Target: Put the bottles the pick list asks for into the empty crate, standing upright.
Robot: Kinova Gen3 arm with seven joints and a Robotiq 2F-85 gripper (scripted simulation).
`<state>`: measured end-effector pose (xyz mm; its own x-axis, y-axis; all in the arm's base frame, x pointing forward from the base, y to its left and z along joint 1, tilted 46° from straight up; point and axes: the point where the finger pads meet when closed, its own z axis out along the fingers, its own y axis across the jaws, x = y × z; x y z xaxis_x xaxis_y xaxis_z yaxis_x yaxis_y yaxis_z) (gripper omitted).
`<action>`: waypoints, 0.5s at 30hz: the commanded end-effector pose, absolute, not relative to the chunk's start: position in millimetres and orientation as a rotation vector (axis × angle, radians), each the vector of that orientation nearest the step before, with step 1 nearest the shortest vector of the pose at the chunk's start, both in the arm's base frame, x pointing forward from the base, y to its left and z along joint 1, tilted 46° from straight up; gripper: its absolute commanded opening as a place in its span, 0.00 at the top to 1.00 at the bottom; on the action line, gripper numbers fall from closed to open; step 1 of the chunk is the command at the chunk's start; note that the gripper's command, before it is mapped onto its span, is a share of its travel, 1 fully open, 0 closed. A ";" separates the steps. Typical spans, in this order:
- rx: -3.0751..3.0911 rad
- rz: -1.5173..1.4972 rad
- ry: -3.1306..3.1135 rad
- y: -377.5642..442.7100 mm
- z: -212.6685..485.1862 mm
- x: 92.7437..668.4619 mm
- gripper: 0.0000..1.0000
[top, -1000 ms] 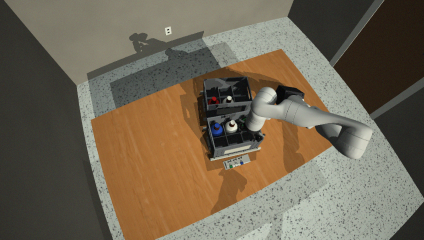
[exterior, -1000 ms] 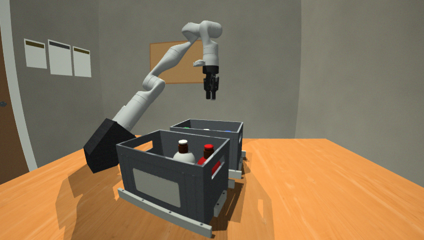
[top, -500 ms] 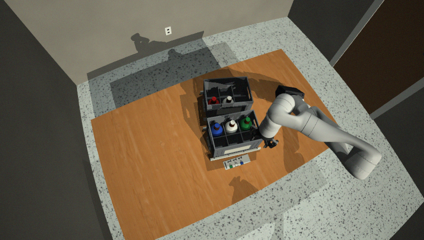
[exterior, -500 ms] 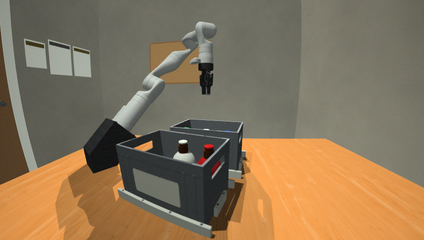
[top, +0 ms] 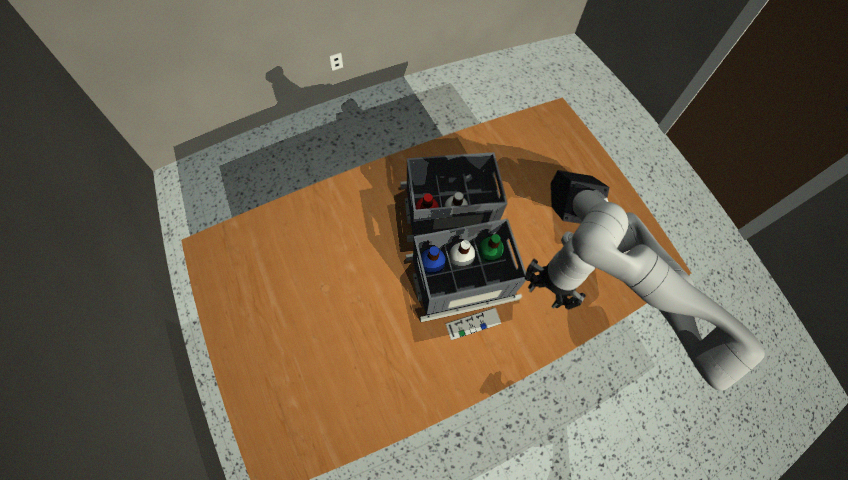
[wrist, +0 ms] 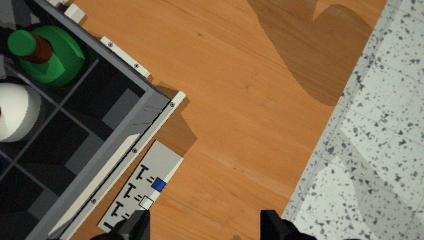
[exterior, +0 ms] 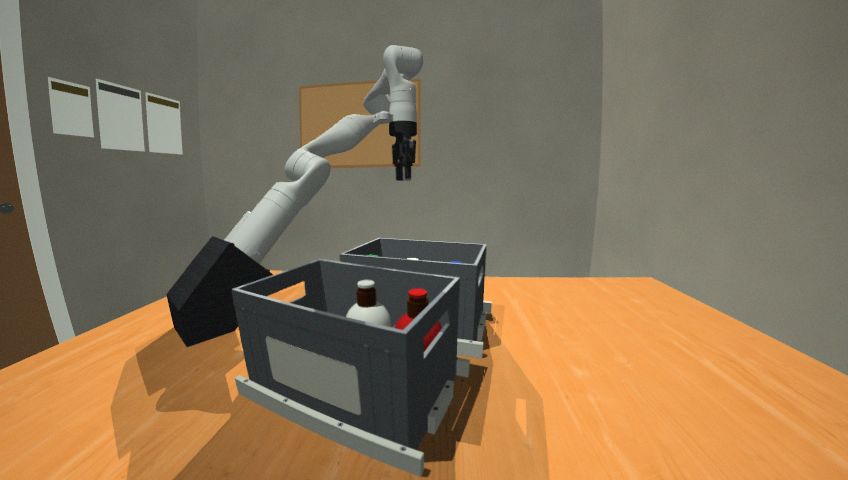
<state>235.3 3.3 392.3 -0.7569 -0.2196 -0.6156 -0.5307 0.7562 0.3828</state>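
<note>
Wooden orange-brown table (top: 297, 309) (exterior: 595, 368) (wrist: 240, 125) bears two dark-grey rectangular crates: one (top: 470, 299) (exterior: 476, 279) (wrist: 122, 167) at the top view's centre with blue (top: 433, 260), white (top: 462, 253) (wrist: 17, 112) and green (top: 492, 248) (wrist: 57, 57) round-shouldered bottles, another (top: 457, 221) (exterior: 321, 333) just above it. The black two-fingered gripper (top: 550, 290) (exterior: 403, 177) (wrist: 205, 225), right of centre there, is parted and unladen.

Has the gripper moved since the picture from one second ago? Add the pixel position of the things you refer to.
Yes. In the top view the gripper (top: 552, 292) (exterior: 403, 177) (wrist: 205, 225) was over the crate (top: 469, 302) (wrist: 117, 132) beside the pick list (top: 473, 324) (wrist: 142, 185); now it is right of it.
</note>
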 end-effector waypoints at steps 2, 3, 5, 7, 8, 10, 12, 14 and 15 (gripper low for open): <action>-0.570 0.722 2.407 13.4 404.2 221.7 0.33; -0.571 0.721 2.409 15.8 406.8 218.1 0.33; -0.571 0.721 2.410 21.3 412.3 211.7 0.33; -0.571 0.721 2.410 26.8 417.8 205.4 0.33; -0.570 0.721 2.410 29.5 420.6 202.2 0.33; -0.570 0.721 2.410 35.0 426.2 195.9 0.33; -0.569 0.723 2.411 40.7 431.8 189.6 0.33; -0.569 0.723 2.411 43.6 434.5 186.4 0.33; -0.569 0.723 2.411 43.6 434.5 186.4 0.33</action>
<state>190.7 40.1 431.4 -0.7593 -0.2142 -0.6144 -0.5255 0.7588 0.3849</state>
